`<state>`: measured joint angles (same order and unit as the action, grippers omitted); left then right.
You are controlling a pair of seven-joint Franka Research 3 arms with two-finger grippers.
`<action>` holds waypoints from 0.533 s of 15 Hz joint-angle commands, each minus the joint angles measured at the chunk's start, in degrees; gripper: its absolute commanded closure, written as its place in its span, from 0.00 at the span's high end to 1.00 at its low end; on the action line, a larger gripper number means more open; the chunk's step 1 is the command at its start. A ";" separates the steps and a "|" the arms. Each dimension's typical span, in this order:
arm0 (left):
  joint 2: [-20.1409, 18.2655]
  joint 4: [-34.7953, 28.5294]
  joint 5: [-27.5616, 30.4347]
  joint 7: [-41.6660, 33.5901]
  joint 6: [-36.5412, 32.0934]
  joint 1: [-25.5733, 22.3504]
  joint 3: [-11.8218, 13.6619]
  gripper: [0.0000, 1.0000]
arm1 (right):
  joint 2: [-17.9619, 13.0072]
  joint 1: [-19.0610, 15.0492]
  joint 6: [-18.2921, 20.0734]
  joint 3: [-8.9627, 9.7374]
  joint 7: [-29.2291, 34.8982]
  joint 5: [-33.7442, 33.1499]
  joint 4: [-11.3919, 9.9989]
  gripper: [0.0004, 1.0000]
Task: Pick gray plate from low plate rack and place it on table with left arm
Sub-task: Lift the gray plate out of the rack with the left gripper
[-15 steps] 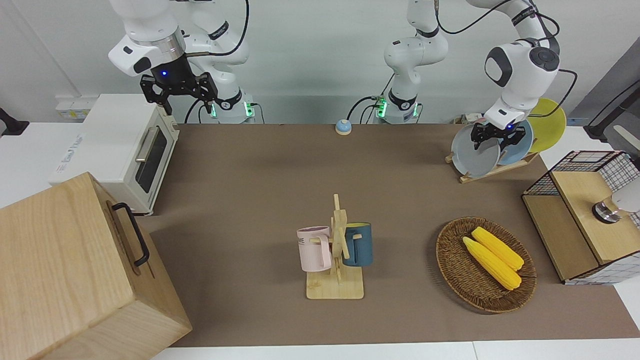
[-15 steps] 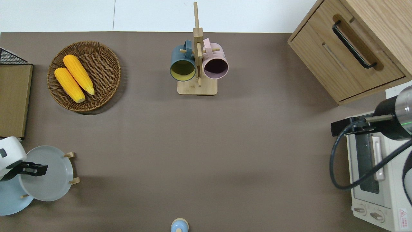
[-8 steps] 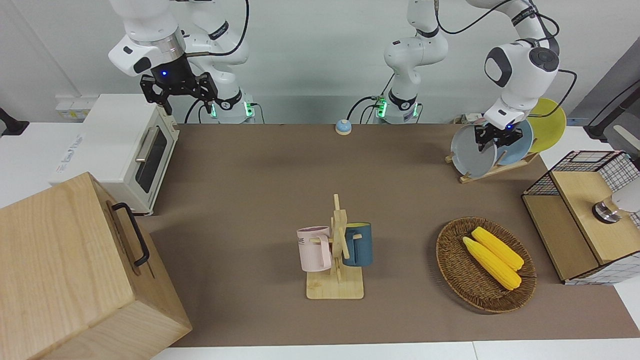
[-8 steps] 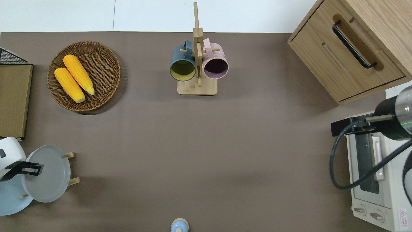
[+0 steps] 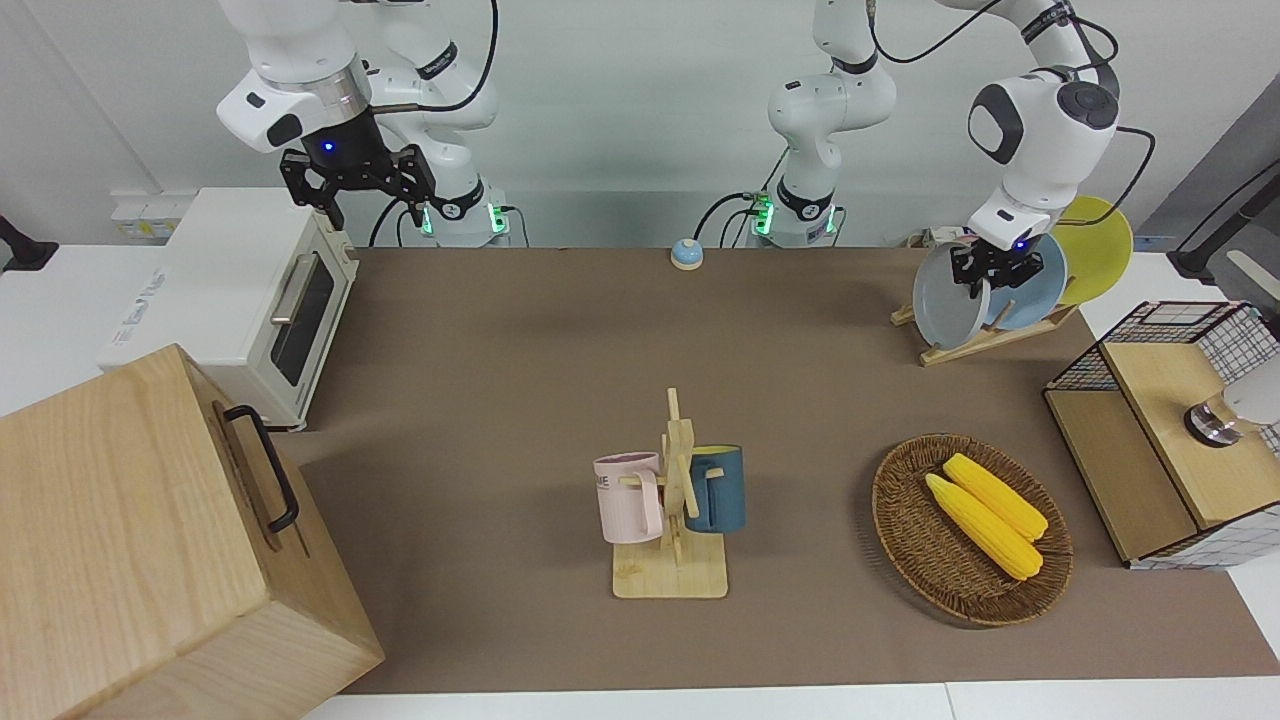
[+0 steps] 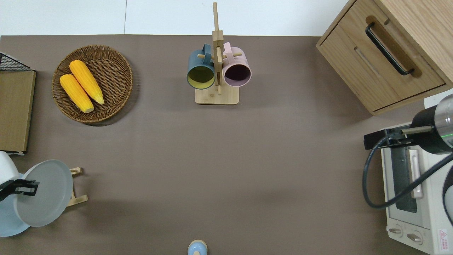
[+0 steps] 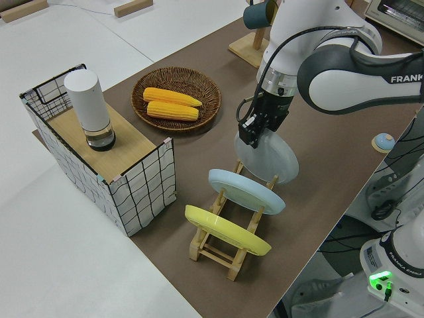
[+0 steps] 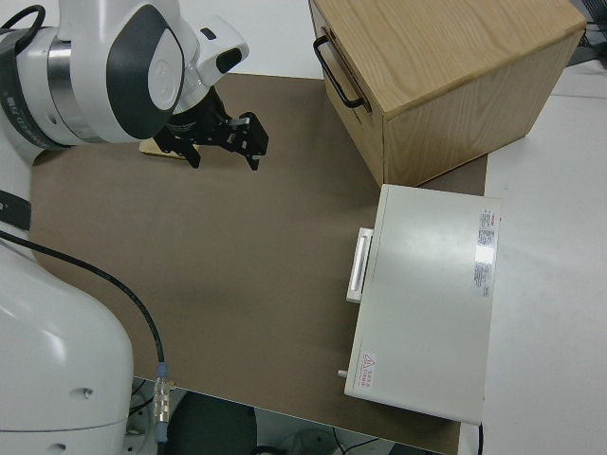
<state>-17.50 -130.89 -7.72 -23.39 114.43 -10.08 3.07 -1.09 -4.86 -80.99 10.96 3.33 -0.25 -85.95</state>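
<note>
Left tool: clamped on gray plate's top rim, at rack's nine o'clock end.
Risk: plate catching pegs, slipping.

Gray plate: matte, smooth. Low plate rack: pale bare wood. Surface: matt brown mat. Basket: rough woven wicker.
</note>
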 commanded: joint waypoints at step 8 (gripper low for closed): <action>-0.87 20.40 1.73 5.80 -23.71 0.32 -5.62 0.00 | -0.14 -0.41 0.83 0.38 0.01 0.43 0.35 0.99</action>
<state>-18.79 -114.10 -7.65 -20.84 94.97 -10.06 -1.62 -1.09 -4.86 -80.99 10.96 3.33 -0.25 -85.95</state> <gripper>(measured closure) 0.877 0.009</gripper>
